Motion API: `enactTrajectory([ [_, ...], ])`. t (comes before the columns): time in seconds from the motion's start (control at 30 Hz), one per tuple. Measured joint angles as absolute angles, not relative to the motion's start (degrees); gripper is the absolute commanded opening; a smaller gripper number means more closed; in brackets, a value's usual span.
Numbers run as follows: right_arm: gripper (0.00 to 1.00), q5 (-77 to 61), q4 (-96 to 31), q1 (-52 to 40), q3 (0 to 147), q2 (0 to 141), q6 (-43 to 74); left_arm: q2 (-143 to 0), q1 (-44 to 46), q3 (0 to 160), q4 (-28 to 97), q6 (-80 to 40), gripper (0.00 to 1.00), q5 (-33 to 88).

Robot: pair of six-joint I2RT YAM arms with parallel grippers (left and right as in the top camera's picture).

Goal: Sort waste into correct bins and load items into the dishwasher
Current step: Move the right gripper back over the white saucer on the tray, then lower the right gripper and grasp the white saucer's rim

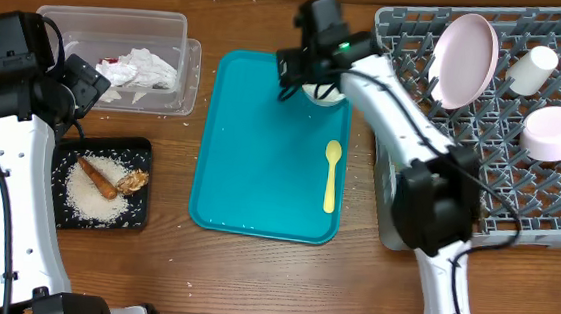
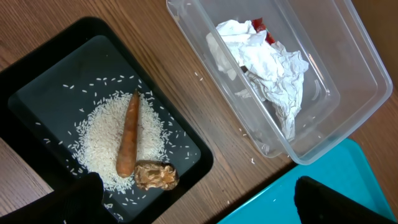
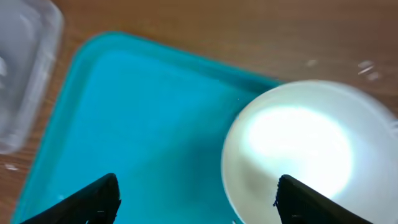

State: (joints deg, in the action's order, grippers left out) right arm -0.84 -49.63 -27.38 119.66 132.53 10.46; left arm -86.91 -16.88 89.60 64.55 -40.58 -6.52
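Right gripper, spread wide over the round whitish bowl by the bench's far edge, should straddle one rim.

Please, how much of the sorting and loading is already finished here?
Done: napkin and wrapper lie in the clear tub; rice, carrot stick and brown chunk in the black tray; pink plate, cup and pink bowl in the rack. In hand: the right gripper, jaws open, is over the whitish bowl on the teal tray. Remaining: that bowl and the yellow spoon.
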Motion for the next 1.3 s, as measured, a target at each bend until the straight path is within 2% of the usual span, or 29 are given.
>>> enactTrajectory([
  [0.3, 0.82, 6.96, -49.52, -29.8, 119.61, 136.29, 10.41, -86.91, -16.88, 89.6, 64.55, -40.58, 1.0, -6.52],
  [0.43, 0.72, 8.45, -49.41, -29.61, 119.61, 137.36, 10.17, -86.91, -16.88, 89.6, 64.55, -40.58, 1.0, -6.52],
  [0.5, 0.71, 8.82, -49.25, -29.43, 119.61, 138.21, 10.2, -86.91, -16.88, 89.6, 64.58, -40.58, 1.0, -6.52],
  [0.57, 0.64, 9.08, -49.36, -29.36, 119.61, 138.96, 10.24, -86.91, -16.88, 89.6, 64.55, -40.58, 1.0, -6.52],
  [0.8, 0.34, 9.5, -49.32, -29.34, 119.59, 140.25, 10.09, -86.91, -16.88, 89.6, 64.55, -40.58, 1.0, -6.52],
  [0.9, 0.29, 9.47, -49.54, -29.34, 119.59, 140.22, 10.35, -86.91, -16.88, 89.6, 64.58, -40.58, 1.0, -6.52],
  [0.97, 0.22, 9.45, -49.74, -29.34, 119.59, 140.2, 10.5, -86.91, -16.88, 89.6, 64.55, -40.58, 1.0, -6.52],
  [1.03, 0.04, 9.45, -49.76, -29.34, 119.59, 140.07, 10.81, -86.91, -16.88, 89.6, 64.55, -40.58, 1.0, -6.52],
  [1.3, 0.04, 9.85, -51.22, -29.45, 119.59, 136.7, 13.39, -86.91, -16.88, 89.6, 64.55, -40.58, 1.0, -6.52],
])
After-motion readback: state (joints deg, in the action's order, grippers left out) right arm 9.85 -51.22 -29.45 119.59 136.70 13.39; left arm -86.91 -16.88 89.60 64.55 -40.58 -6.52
